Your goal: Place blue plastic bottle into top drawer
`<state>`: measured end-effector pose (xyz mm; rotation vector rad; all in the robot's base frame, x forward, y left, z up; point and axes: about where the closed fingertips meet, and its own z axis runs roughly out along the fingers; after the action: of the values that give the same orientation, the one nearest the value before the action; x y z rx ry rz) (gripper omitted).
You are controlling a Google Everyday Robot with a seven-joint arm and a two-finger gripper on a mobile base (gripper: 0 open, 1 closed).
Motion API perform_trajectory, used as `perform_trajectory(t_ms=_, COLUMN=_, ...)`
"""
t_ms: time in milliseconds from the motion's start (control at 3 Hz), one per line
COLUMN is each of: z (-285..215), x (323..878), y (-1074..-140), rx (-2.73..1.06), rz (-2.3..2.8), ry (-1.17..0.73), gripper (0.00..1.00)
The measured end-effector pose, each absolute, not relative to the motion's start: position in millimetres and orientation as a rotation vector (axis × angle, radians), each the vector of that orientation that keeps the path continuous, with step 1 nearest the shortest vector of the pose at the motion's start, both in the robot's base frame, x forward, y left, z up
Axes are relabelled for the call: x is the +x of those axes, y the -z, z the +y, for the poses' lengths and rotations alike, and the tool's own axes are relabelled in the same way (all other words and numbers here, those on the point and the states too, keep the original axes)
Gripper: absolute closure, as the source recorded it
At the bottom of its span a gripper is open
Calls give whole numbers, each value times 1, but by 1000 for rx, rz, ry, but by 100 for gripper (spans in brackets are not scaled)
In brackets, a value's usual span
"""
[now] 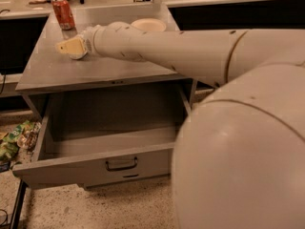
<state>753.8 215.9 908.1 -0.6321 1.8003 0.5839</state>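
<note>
From where I stand, the robot's pale arm (190,51) stretches across the grey cabinet top (71,75). Its gripper (71,47) sits low over the left part of that surface. It is in front of the red soda can (63,13), which stands upright at the back corner, apart from the gripper. A pale round dish (148,25) shows behind the arm. Below, the top drawer (95,168) stands open, its dark bar handle (121,164) centred on the front panel. Crumpled wrappers (14,137) lie on the floor beside the cabinet.
</note>
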Motion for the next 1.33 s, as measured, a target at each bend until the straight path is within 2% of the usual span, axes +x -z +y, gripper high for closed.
perform_trajectory(t_ms=667, z=253, x=792, y=-894, rx=-566, rz=1848, ry=-591, gripper=0)
perform_trajectory(t_ms=1333, z=273, x=829, y=-880, rx=-515, rz=1857, ry=-473, gripper=0)
